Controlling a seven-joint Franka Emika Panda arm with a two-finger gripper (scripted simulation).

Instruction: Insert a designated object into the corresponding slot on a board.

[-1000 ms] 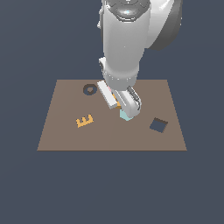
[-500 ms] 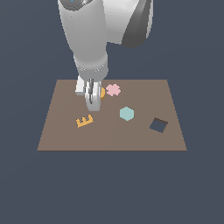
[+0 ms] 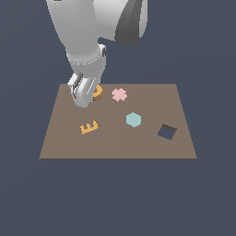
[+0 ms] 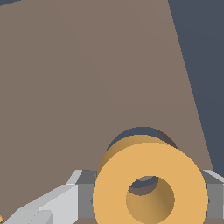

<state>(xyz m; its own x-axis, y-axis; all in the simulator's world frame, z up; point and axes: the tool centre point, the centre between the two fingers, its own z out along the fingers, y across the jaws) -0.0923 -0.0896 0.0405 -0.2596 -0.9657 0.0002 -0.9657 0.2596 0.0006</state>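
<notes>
The hand (image 3: 85, 96) is clamped on the ring (image 4: 150, 188), held above the slot (image 4: 142, 133) at the board's (image 3: 115, 143) far left corner in the exterior view.

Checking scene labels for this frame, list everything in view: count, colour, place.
board: 1, brown, flat on the dark ground, under everything else.
ring: 1, orange-yellow, between the fingers, just above the slot, near the board's far edge on the exterior view's left.
slot: 1, dark ring recess, seen only in the wrist view, mostly hidden behind the ring.
cross piece: 1, pink, on the board beside the ring, toward the exterior view's right.
hexagon piece: 1, pale teal, mid-board.
E piece: 1, orange, on the board nearer the exterior view's left.
square hole: 1, dark, diamond-turned, toward the exterior view's right.
arm: 1, white and grey, coming down from the top.
fingers: grey-white, shut on the ring.
</notes>
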